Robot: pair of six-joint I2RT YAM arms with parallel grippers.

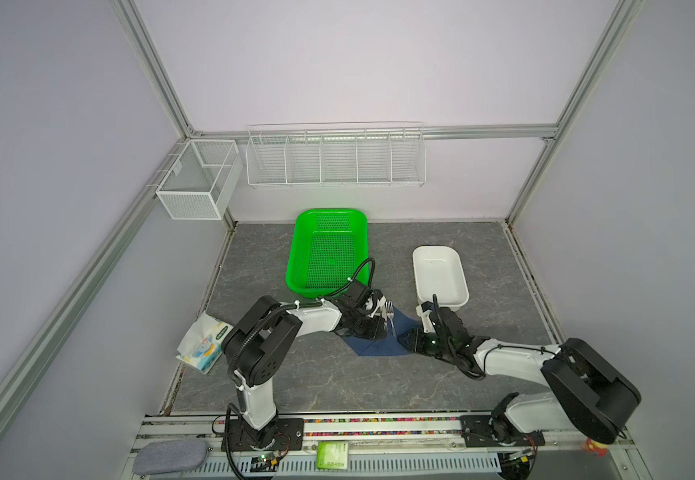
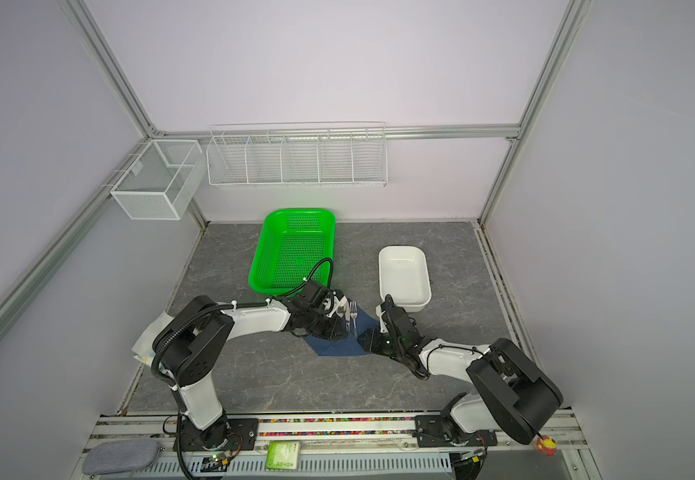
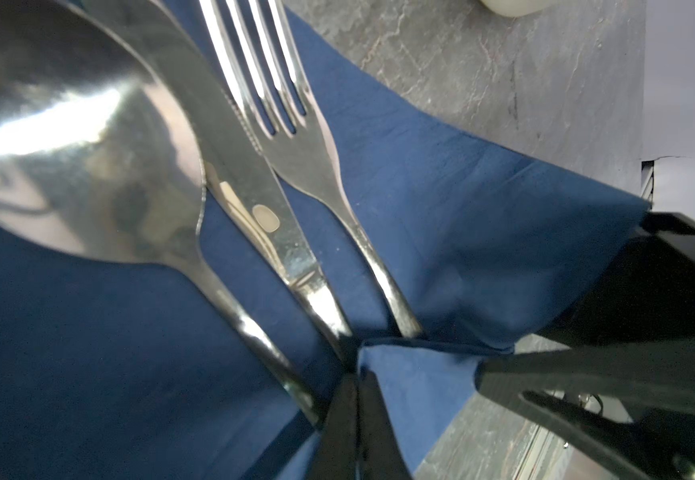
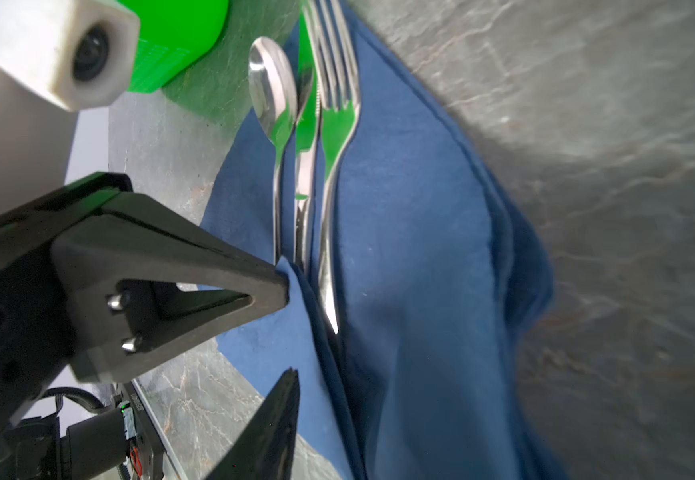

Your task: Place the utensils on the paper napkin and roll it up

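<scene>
My left gripper [image 3: 354, 378] is clamped tight on a raised fold of the paper napkin [image 3: 441, 199], right where the three handles run together. The utensils [image 4: 306, 174] lie side by side on that dark blue sheet: spoon [image 3: 88, 166], knife [image 3: 254, 199], then fork [image 3: 296, 145]. Their heads fan away from my pinch.

In both top views the fork's tines point to about 12 o'clock. The napkin lies near the middle of the gray marbled table [image 1: 337, 382]. The green basket [image 1: 331, 210] is at its 11 o'clock and the white tub [image 1: 437, 248] at about 1 o'clock.

My right gripper [image 1: 405, 340] sits low at the napkin's 3 o'clock edge. There the paper is heaved up in a soft hump beside the fork. One of its fingers [image 4: 279, 415] shows in the right wrist view, just beside the sheet. That gripper is partly spread and not holding anything.

The tissue pack [image 1: 202, 347] lies at 9 o'clock from the napkin, well apart from it and beside my left arm.
</scene>
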